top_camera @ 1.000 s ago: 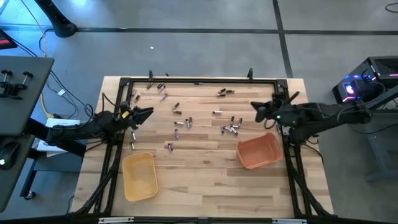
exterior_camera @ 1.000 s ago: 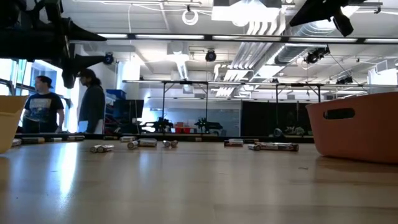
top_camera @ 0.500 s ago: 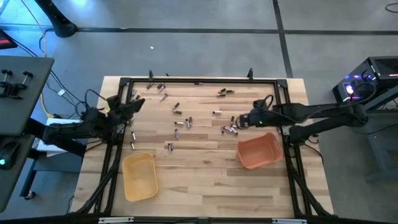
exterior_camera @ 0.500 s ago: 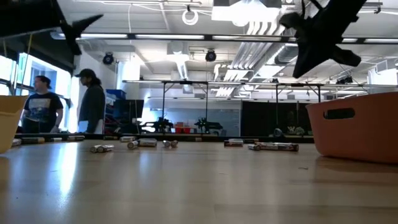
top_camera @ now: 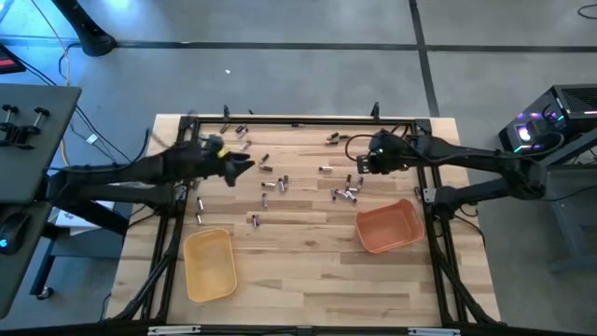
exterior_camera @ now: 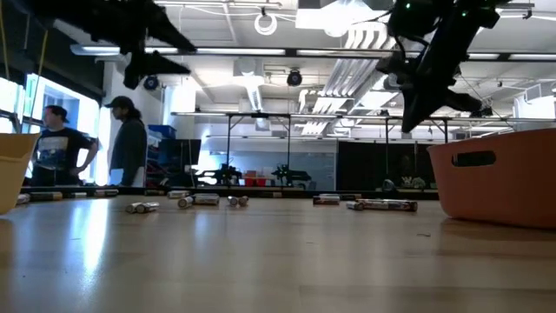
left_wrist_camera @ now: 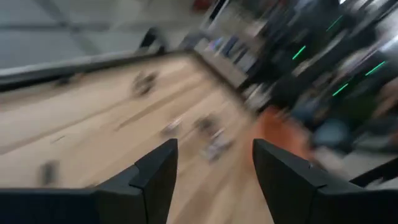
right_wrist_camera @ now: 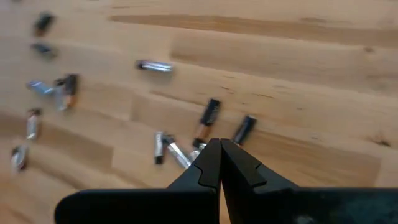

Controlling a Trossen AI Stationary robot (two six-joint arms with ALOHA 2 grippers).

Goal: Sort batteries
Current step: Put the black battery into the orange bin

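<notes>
Both arms are hanging over the scattered batteries [top_camera: 345,193] on the counter [top_camera: 308,271].
High view: the left gripper [top_camera: 244,165] is reaching over the counter's left half, jaws released and empty; the right gripper [top_camera: 362,164] is hovering above the cluster beside the orange tray [top_camera: 389,227], jaws clenched on nothing; the yellow tray [top_camera: 209,264] is sitting near the front left.
Low view: batteries [exterior_camera: 382,205] are lying in a row across the far counter, both grippers well above them.
Left wrist view: blurred, fingers [left_wrist_camera: 155,174] standing apart.
Right wrist view: fingertips pressing together over several batteries [right_wrist_camera: 208,118].
</notes>
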